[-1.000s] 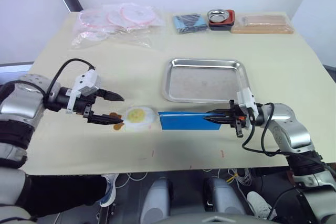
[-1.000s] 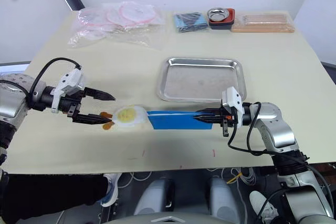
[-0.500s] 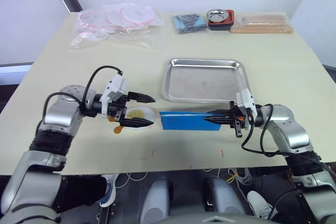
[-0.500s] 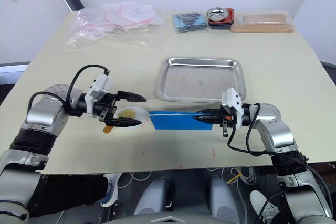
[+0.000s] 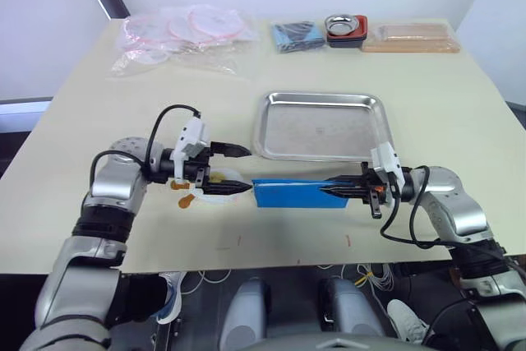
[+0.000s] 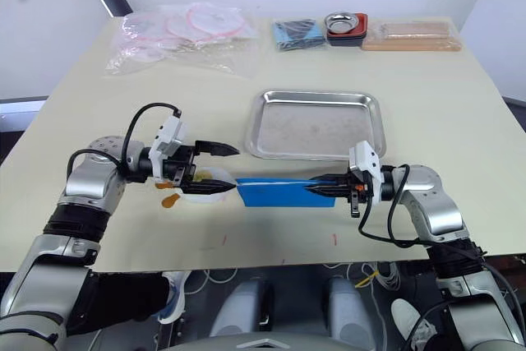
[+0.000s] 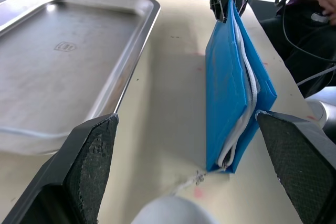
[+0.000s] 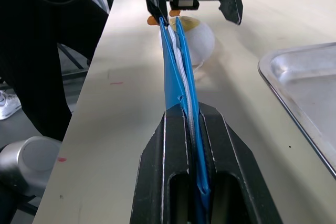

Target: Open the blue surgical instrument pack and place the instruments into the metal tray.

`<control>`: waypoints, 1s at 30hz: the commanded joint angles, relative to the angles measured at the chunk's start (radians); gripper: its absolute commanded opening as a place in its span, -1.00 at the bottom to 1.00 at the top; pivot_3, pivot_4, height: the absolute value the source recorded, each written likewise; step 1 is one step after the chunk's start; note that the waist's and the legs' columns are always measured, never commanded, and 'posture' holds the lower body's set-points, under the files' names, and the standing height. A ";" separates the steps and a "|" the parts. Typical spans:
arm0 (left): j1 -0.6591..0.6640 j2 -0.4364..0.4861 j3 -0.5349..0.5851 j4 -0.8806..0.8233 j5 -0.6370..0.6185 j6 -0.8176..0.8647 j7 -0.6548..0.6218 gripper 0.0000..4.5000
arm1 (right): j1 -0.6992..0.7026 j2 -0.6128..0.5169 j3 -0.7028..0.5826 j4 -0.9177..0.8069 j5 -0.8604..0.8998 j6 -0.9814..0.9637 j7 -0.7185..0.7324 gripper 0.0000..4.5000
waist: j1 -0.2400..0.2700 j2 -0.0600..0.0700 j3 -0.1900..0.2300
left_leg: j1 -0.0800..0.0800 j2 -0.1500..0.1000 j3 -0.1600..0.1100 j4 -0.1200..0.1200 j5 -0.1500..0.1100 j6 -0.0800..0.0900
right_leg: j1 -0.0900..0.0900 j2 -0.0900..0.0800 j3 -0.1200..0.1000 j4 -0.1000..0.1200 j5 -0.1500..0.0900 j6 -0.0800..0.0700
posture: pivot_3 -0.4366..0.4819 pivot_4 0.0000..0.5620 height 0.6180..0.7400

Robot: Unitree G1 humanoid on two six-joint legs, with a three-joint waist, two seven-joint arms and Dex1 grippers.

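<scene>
While opening: right gripper (image 6: 335, 191) is pinching the blue surgical instrument pack (image 6: 279, 192) upright.
Left gripper (image 6: 220, 170): hovering spread at the free end.
Next: likely calling for closing there, peeling.

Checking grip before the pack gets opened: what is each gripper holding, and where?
Right gripper pinches the blue surgical instrument pack at its end edge. Left gripper is open, holding nothing.

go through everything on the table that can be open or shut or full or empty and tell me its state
Pack: shut, standing on edge, white lining showing at its end.
Tray: empty.
Right gripper: shut on the pack's end.
Left gripper: open, at the pack's other end.
Bowl: contents cannot be told.
</scene>
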 commanded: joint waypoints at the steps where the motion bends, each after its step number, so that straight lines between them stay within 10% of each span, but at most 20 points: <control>1: 0.005 -0.018 0.023 -0.026 0.014 -0.012 0.004 0.99 | -0.016 -0.004 -0.020 -0.036 0.024 -0.008 0.010 -1.00 | -0.001 0.000 0.000 | 0.000 0.000 0.000 0.000 0.000 0.000 | 0.000 0.000 0.000 0.000 0.000 0.000 | -0.05 -0.47 1.00; 10: 0.010 -0.078 0.024 -0.047 0.027 0.001 0.018 0.99 | -0.007 -0.006 -0.019 -0.046 0.027 -0.001 0.010 -1.00 | 0.000 0.000 0.000 | 0.000 0.000 0.000 0.000 0.000 0.000 | 0.000 0.000 0.000 0.000 0.000 0.000 | -0.05 -0.47 1.00; 13: 0.017 -0.093 0.033 -0.064 0.017 0.011 0.023 0.25 | -0.002 -0.008 -0.021 -0.045 0.025 -0.001 0.006 -1.00 | 0.000 0.000 0.000 | 0.000 0.000 0.000 0.000 0.000 0.000 | 0.000 0.000 0.000 0.000 0.000 0.000 | -0.05 -0.47 1.00; 21: 0.054 -0.115 0.041 -0.108 -0.016 0.046 0.001 -0.99 | 0.004 -0.033 -0.037 -0.048 0.034 0.015 0.002 -1.00 | -0.001 0.000 0.000 | 0.000 0.000 0.000 0.000 0.000 0.000 | 0.000 0.000 0.000 0.000 0.000 0.000 | -0.05 -0.47 1.00; 30: 0.089 -0.144 0.039 -0.131 -0.017 0.061 0.020 -0.99 | 0.013 -0.058 -0.051 -0.078 0.072 0.084 -0.011 -1.00 | 0.000 0.000 0.000 | 0.000 0.000 0.000 0.000 0.000 0.000 | 0.000 0.000 0.000 0.000 0.000 0.000 | -0.05 -0.47 1.00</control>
